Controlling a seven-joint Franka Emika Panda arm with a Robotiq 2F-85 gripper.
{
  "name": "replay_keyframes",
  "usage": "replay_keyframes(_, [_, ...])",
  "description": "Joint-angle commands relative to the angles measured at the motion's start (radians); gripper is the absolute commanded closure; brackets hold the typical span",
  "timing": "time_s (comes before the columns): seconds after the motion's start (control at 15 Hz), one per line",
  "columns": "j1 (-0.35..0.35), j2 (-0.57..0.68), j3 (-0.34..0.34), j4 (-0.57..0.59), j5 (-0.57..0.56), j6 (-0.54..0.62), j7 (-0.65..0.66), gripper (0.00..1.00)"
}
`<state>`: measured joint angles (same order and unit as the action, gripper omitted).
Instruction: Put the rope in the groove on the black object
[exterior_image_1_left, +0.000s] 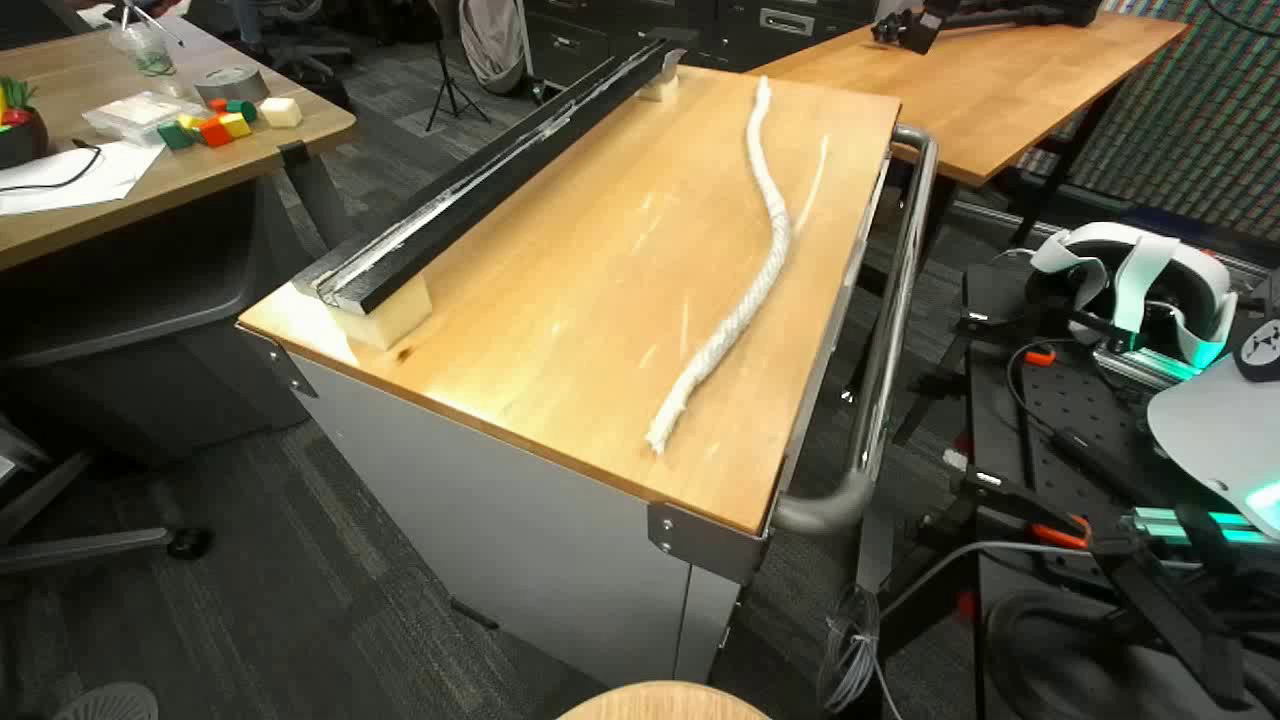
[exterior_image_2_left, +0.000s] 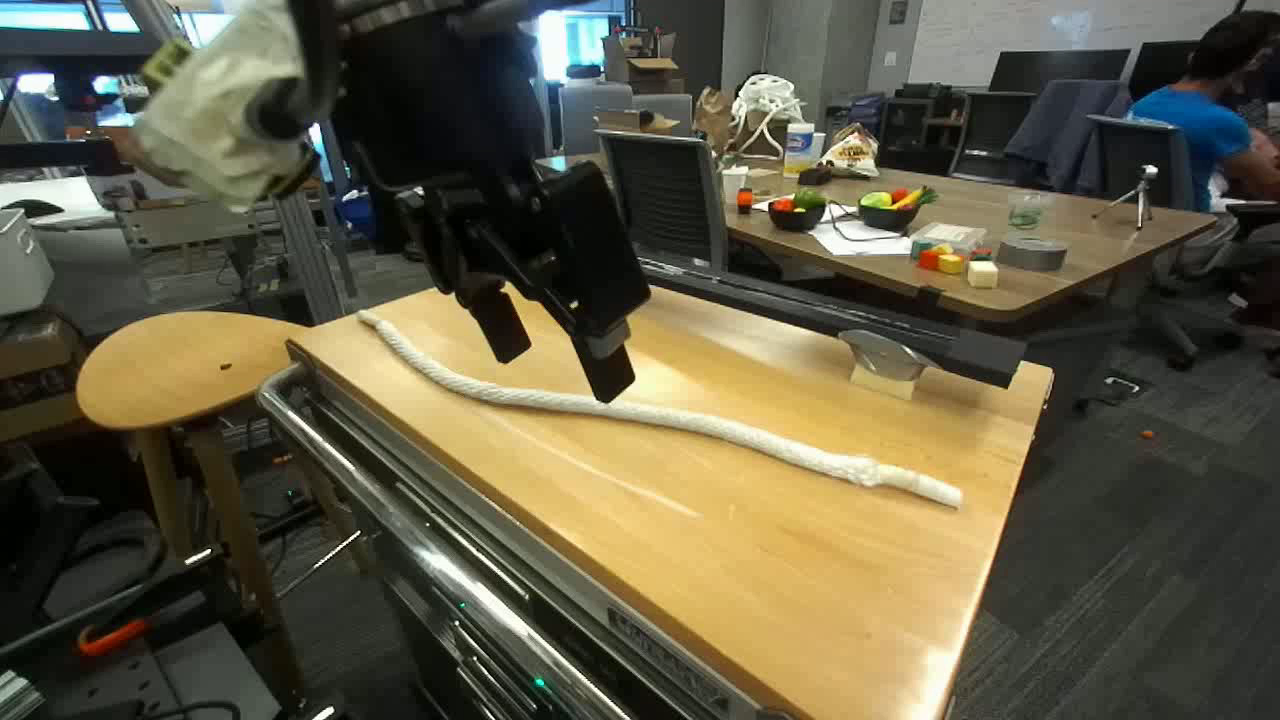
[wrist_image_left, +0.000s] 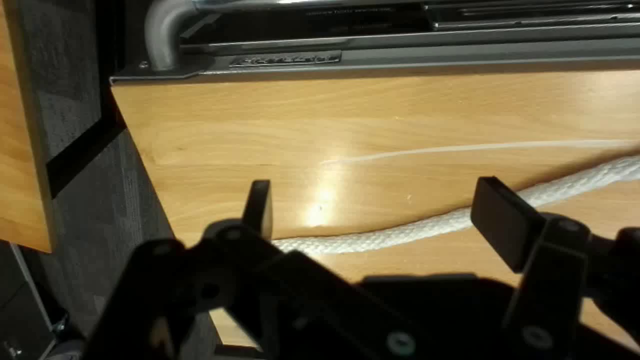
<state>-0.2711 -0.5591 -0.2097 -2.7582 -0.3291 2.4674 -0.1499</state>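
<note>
Rope (exterior_image_2_left: 720, 427) lies wavy on bench (exterior_image_1_left: 570, 290) near handle (exterior_image_1_left: 898, 300) edge. Rail (exterior_image_1_left: 490, 185) on blocks (exterior_image_1_left: 392, 315) along opposite edge. Gripper (exterior_image_2_left: 557, 360) hangs above bench, fingers (exterior_image_2_left: 606, 374) released, spread apart.

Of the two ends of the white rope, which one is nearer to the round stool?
In an exterior view, it is the left end of the rope, toward the stool. The right end lies far across the tabletop from it.
</note>
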Motion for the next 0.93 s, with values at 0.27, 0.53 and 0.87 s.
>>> replay_keyframes(0.27, [0.092,0.087,-0.105,0.070,0.251,-0.099,-0.115,0.00])
replay_keyframes(0.53, [0.071,0.077,-0.088,0.037,0.219,-0.094,-0.165,0.00])
replay_keyframes(0.87, [0.092,0.123,-0.082,0.060,0.330,-0.161,-0.043,0.00])
